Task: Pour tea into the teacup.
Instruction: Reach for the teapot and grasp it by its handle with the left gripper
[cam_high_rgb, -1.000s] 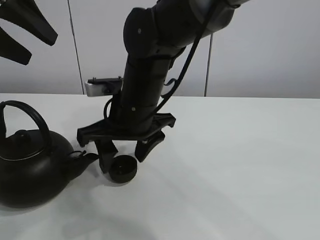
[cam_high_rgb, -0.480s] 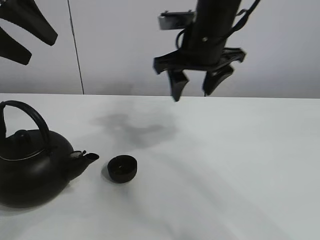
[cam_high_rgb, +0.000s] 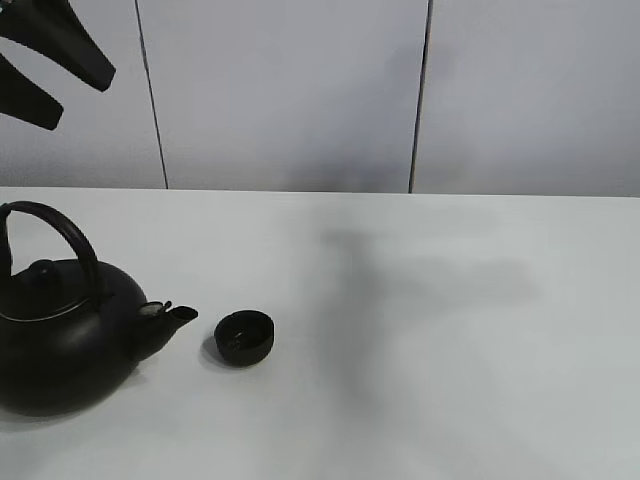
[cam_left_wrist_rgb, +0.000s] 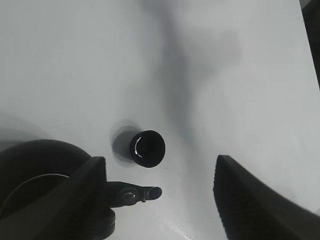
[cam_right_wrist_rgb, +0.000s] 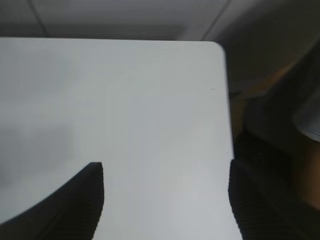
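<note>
Teacup (cam_high_rgb: 245, 337) set?
Yes, upright on the surface (cam_high_rgb: 450, 350), just beside the kettle (cam_high_rgb: 60, 340) spout (cam_high_rgb: 175, 315). No tea is pouring yet.
And the arms?
Left pincer (cam_left_wrist_rgb: 160, 159) hangs spread and empty above both. Right pincer (cam_right_wrist_rgb: 165, 165) is spread too, well away. Next, likely: grasp the handle (cam_high_rgb: 70, 235), then tip.

This looks like a robot test lab. A plain white table (cam_high_rgb: 450, 350) fills the lower half of the high view, backed across the top by blank pale grey wall panels (cam_high_rgb: 280, 90) split by thin dark vertical seams (cam_high_rgb: 420, 95). The black left claw (cam_high_rgb: 82, 98) hangs in the upper left corner. In the right wrist view the table's rounded corner (cam_right_wrist_rgb: 216, 47), upper right, gives onto a dim, blurred area too dark to make out.
</note>
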